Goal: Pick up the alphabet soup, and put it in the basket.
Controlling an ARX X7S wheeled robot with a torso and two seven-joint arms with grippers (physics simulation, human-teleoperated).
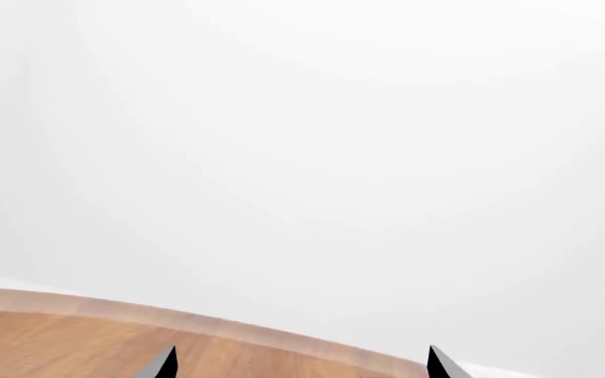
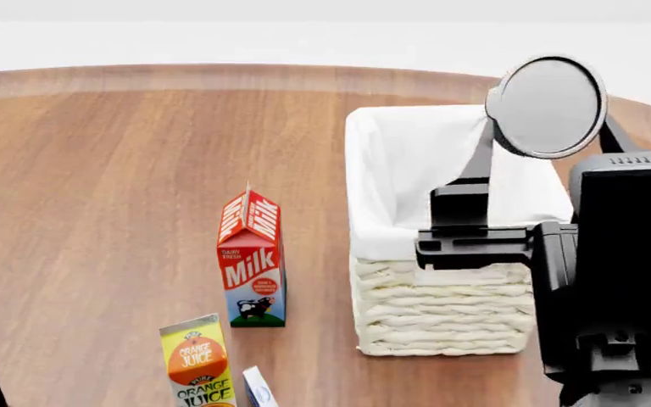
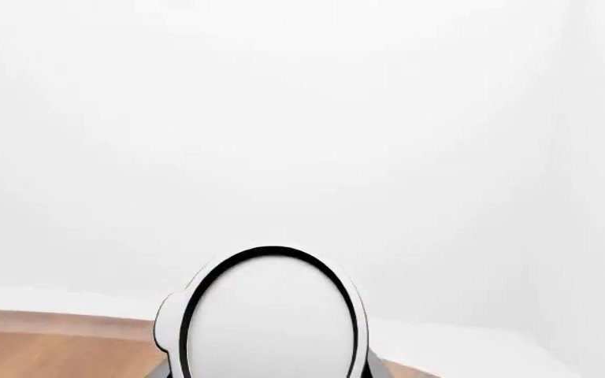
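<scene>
Soup can point(image 2: 546, 106) is lying level in the right gripper point(image 2: 495, 170), closed on it, flat end facing us above the basket point(image 2: 444, 314); left gripper's point(image 1: 300, 364) jaws are gaping apart.

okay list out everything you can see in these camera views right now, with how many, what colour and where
Table: one, brown wood, round-edged, under everything.
Basket: one, cream-white wicker with white liner, right of centre.
Milk carton: one, red, white and blue, upright, left of the basket.
Orange juice carton: one, yellow and orange, near edge, cut off by the frame.
White and blue item: one, beside the juice, mostly out of frame; cannot identify.
Alphabet soup: one; only its plain white round end shows, held over the basket.
Right gripper: one, black, jaws shut on the can.
Left gripper: one, two dark tips, jaws apart, empty, above the table edge.
</scene>
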